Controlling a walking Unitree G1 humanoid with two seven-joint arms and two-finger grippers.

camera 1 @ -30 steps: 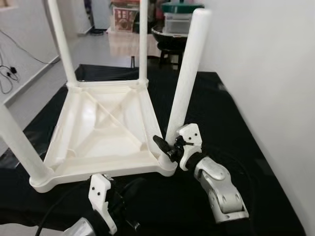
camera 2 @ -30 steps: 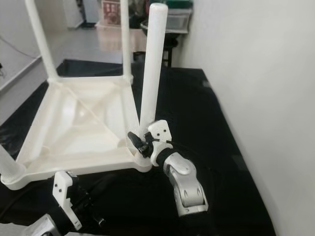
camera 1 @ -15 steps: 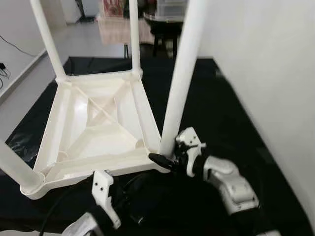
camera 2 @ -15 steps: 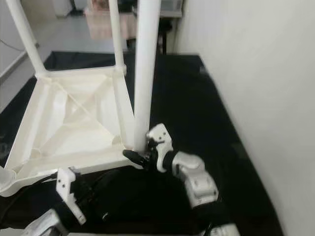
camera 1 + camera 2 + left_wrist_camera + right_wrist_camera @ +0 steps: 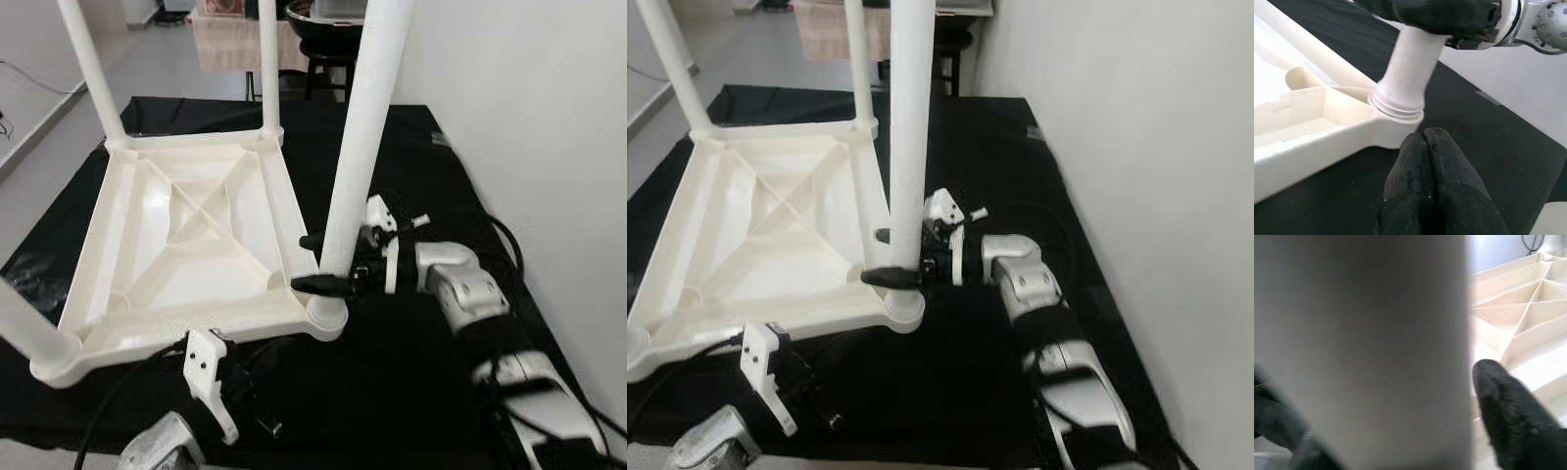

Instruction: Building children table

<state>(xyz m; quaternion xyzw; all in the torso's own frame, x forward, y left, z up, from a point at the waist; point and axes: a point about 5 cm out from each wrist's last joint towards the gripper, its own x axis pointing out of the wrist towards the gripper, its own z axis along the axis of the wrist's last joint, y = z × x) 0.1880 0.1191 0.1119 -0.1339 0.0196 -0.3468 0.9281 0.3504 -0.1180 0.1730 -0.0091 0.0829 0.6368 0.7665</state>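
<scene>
we are looking down at a cream plastic children's table (image 5: 186,245), smooth and slightly glossy, lying upside down on a black cloth (image 5: 431,392) that is wrinkling and shining a little. its underside is showing a square frame with raised ribs crossing diagonally through the middle. round, tube-shaped legs are standing up from the corners: two far legs (image 5: 93,69) rising at the back, one near-left leg (image 5: 24,328) at the left edge, and the near-right leg (image 5: 358,147) sitting in its corner socket (image 5: 328,315), where a ringed collar is showing at its base in the left wrist view.

our right gripper (image 5: 328,262) is reaching in sideways from the right on a silver, rounded arm (image 5: 460,294) and is holding that near-right leg low down, just above the socket. its long black fingers (image 5: 318,284) are spread to the leg's width, one on each side of the tube, pressing against it; in the right wrist view the pale leg (image 5: 1361,347) is sitting between a matte black finger (image 5: 1513,416) and its partner.

our left gripper (image 5: 1425,147) is lying low over the cloth just in front of the table's near edge, close to the same corner. its two fuzzy-textured black fingers are pressed together, holding nothing, tips just short of the socket.

a plain white wall (image 5: 529,117) is running along the right side.
</scene>
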